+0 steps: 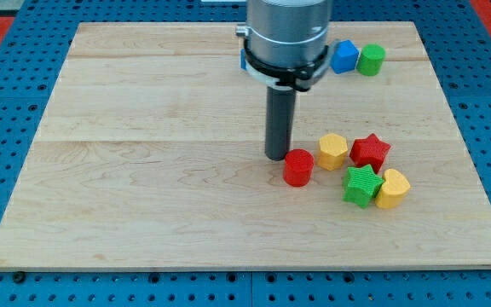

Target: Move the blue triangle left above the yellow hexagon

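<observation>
Pale wooden desk point(143, 128) on a blue pegboard, with the rod down among the near-right blocks.

No claw is in view: the arm ends in a plain dark rod with nothing to open or close. The tip point(278, 158) rests on the desk, touching or just left of the red cylinder point(297, 167). The rod stands upright under its grey housing. Right of the cylinder sit the yellow hexagon point(333, 151) and red star point(370, 152), with the green star point(361, 185) and another yellow block point(392, 188) nearer. Far right, a squarish blue block point(343, 56) touches the green cylinder point(371, 59). The blue triangle point(243, 60) seems to be the blue sliver at the housing's left edge, mostly hidden at the far side. It is likely light, stiff and free-sliding, so pushing against a flat side should keep it from spinning away.
</observation>
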### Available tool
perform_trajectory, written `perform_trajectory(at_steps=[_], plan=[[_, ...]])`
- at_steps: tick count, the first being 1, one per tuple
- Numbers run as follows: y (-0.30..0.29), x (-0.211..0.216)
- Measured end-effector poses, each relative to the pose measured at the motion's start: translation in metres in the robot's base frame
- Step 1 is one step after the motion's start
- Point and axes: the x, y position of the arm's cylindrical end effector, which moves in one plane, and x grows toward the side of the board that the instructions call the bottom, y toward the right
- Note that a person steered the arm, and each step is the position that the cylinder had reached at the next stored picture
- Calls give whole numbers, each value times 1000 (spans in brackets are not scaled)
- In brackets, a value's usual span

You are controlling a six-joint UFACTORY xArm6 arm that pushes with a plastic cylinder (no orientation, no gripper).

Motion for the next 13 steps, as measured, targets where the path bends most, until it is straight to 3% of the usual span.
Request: perform_trajectory(at_steps=[1, 3, 6, 7, 9, 10, 12, 13], plan=[[27, 2], [-16, -38], [-119, -173], [-94, -241], [23, -210], [24, -188], [2, -212], [-63, -218]])
